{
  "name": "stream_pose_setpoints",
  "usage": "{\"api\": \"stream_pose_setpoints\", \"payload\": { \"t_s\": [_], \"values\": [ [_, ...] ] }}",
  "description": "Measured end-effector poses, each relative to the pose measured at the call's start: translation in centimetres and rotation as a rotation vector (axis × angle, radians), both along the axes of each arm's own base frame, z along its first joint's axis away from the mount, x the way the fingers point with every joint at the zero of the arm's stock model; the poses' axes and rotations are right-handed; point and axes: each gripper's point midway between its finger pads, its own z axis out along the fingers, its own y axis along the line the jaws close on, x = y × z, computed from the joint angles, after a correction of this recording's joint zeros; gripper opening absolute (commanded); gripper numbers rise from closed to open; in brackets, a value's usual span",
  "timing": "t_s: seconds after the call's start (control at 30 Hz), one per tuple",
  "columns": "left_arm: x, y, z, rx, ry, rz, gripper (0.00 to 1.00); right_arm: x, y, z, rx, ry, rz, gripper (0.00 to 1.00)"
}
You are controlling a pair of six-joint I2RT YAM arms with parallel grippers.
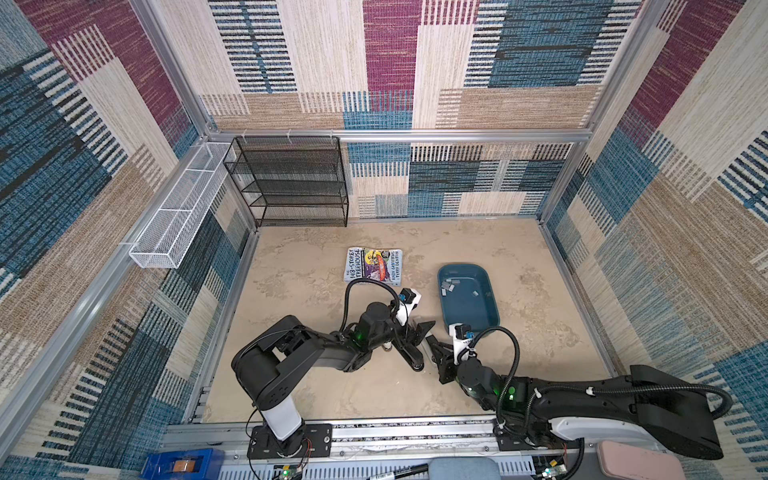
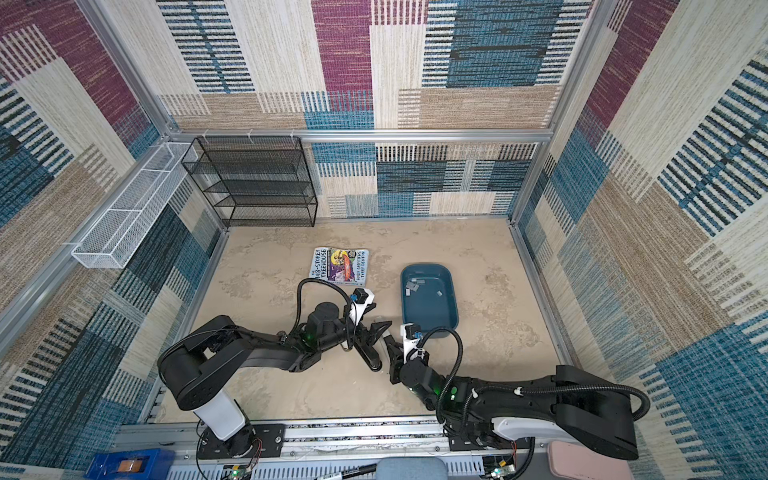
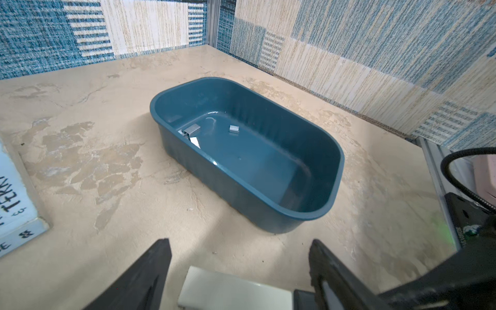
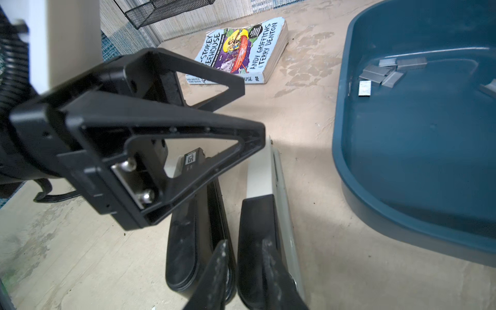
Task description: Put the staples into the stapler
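- My left arm (image 1: 299,349) is folded at the elbow. The forearm runs low over the table (image 1: 374,399) toward the middle, with the wrist tipped down and aimed at the blue tub (image 1: 471,309).
- The left gripper (image 3: 239,243) has its fingers spread wide and is open. The pale end of the stapler (image 4: 259,214) sits between them with clear gaps on both sides.
- My right arm (image 1: 582,395) stretches long and low from the near right corner, wrist turned toward the far left. It ends up nose to nose with the left gripper.
- The right gripper (image 4: 244,257) has its fingers set narrow, one on either side of the black near end of the stapler's right half. I can't tell if they pinch it or just bracket it.
- The stapler is up above the table just beside the tub's near left corner, its two long halves side by side.
- The staples (image 1: 451,286) are inside the tub in a loose cluster at its far end, with one strip apart from the rest.
- A book (image 1: 374,266) lies flat beyond the left gripper.
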Motion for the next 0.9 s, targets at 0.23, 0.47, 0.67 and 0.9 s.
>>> {"api": "stream_pose_setpoints", "payload": {
  "t_s": [0.23,0.47,0.67,0.9],
  "values": [
    [-0.4,-0.1,-1.9,0.041,0.036,-0.007,0.83,0.1,0.1,-0.8,-0.010,0.010,-0.006,0.23],
    [-0.3,0.0,-3.7,0.074,0.057,0.009,0.82,0.3,0.2,-1.3,0.005,0.014,-0.025,0.20],
    [-0.1,-0.2,-4.0,0.060,0.045,0.011,0.82,0.4,0.1,-1.7,0.029,0.014,-0.038,0.18],
    [0.1,-0.3,-4.0,0.051,0.035,0.014,0.82,0.3,-0.1,-2.3,0.048,0.029,-0.053,0.16]
  ]
}}
